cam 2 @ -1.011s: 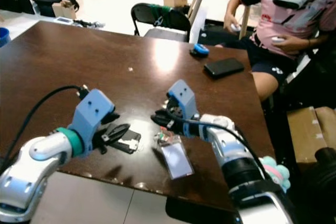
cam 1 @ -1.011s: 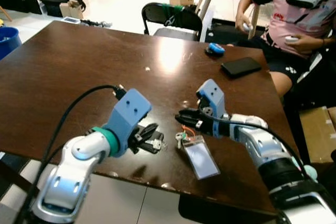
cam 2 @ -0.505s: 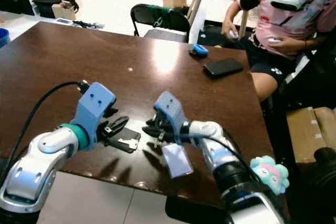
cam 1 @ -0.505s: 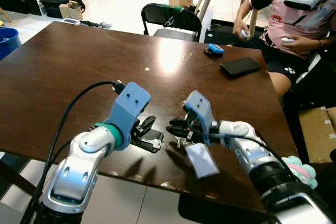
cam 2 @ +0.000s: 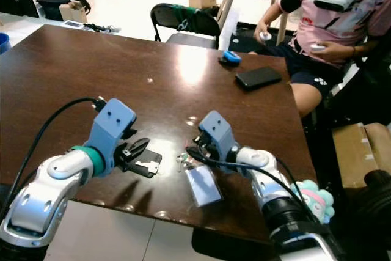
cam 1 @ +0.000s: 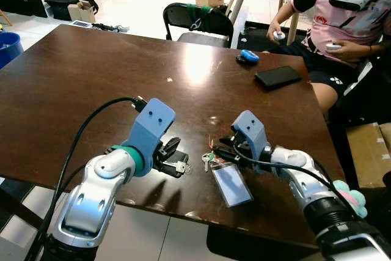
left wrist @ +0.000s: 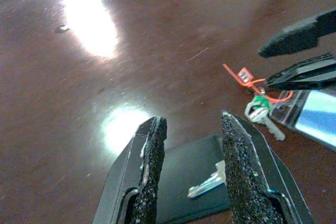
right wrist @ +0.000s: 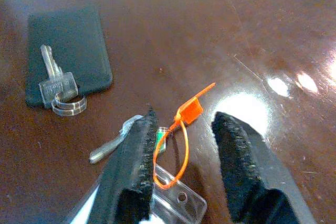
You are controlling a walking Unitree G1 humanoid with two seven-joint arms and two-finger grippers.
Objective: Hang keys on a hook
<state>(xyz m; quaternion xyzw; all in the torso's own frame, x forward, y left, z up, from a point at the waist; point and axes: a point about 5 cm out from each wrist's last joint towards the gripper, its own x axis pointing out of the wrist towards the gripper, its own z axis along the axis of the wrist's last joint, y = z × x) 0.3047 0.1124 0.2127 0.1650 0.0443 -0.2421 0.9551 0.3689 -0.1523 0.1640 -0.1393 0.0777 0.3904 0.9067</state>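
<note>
Nearest you, at the front edge of the dark brown polished wooden worktop (cam 1: 91,71), your left claw (cam 1: 169,151) hangs released over a flat black rectangular card (right wrist: 68,51) that carries a small silver key on a clear ring (right wrist: 59,85); in the left wrist view its two fingers stand apart with the card between them, and whether they touch it you cannot tell. Just to the right lies the task's thing, the bunch of silver keys with a green tag, an orange plastic zip tie and a clear plastic badge holder (cam 1: 223,175), flat on the worktop. Your right claw (cam 1: 225,149) sits low over it, also released: in the right wrist view its fingers straddle the orange loop (right wrist: 176,150) without closing on it, one finger close beside the tie. So you are at the very start, as far as can be judged: nothing is lifted, the bunch is not yet gripped, and you still have to close on it, raise it and carry it to a hook. Farther back on the worktop lie a black smartphone (cam 1: 279,77) and a small blue object (cam 1: 247,57), well apart from your work. Beyond the far edge stand a black folding chair (cam 1: 195,21) and a seated person in a pink shirt (cam 1: 351,13) holding small white controllers.
</note>
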